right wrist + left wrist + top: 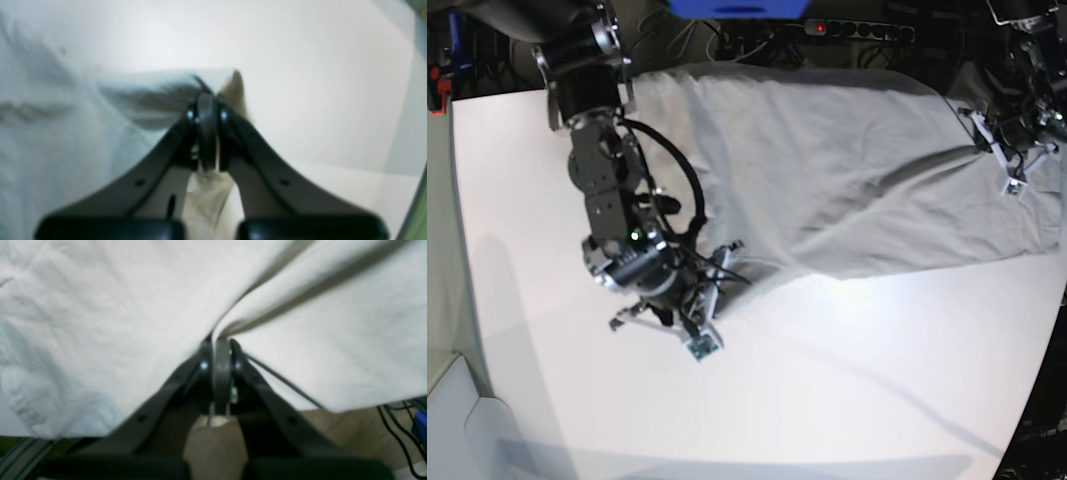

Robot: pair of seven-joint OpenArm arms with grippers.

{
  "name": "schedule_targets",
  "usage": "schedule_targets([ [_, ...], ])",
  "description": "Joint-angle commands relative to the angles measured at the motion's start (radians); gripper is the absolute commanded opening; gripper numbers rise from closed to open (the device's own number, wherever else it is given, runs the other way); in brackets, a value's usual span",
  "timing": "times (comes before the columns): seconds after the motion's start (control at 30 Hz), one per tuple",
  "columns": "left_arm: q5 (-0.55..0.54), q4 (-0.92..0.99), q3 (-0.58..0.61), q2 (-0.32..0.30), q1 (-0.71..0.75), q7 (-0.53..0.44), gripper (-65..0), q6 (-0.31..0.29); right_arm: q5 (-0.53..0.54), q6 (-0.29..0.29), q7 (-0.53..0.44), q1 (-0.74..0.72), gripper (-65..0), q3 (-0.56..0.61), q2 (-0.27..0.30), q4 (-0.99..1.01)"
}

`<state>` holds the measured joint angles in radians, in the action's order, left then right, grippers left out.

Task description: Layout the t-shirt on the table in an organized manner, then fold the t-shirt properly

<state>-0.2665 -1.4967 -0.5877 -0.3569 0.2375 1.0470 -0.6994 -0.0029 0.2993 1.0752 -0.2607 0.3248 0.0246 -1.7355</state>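
- White matte table [847,400] carries the wrinkled beige-grey cotton t-shirt [847,190] along its far edge.
- We see our left gripper [222,350] and right gripper [206,106] each pinching cloth.

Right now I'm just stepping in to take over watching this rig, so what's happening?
A two-armed robot is handling the t-shirt on the table. The right gripper is shut on a shirt edge near the table's middle, and the left gripper is shut on the fabric at the far side. The shirt lies partly spread, wrinkled, not yet folded.
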Motion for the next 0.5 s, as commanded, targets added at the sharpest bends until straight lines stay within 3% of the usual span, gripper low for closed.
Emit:
schedule_targets([
  [0.0,-0.003,-0.006,-0.002,-0.014,-0.003,0.003,-64.7,0.001,0.004,0.005,-0.016,0.014,-65.0,0.003,-0.002,-0.04],
  [0.2,-0.003,-0.006,-0.002,-0.014,-0.007,0.003,-64.7,0.001,0.004,0.005,-0.019,0.179,-65.0,0.006,0.021,-0.074],
  [0.47,-0.003,-0.006,-0.001,-0.014,-0.007,0.003,-64.7,0.001,0.004,0.005,-0.019,0.203,-65.0,0.02,0.093,0.025],
])
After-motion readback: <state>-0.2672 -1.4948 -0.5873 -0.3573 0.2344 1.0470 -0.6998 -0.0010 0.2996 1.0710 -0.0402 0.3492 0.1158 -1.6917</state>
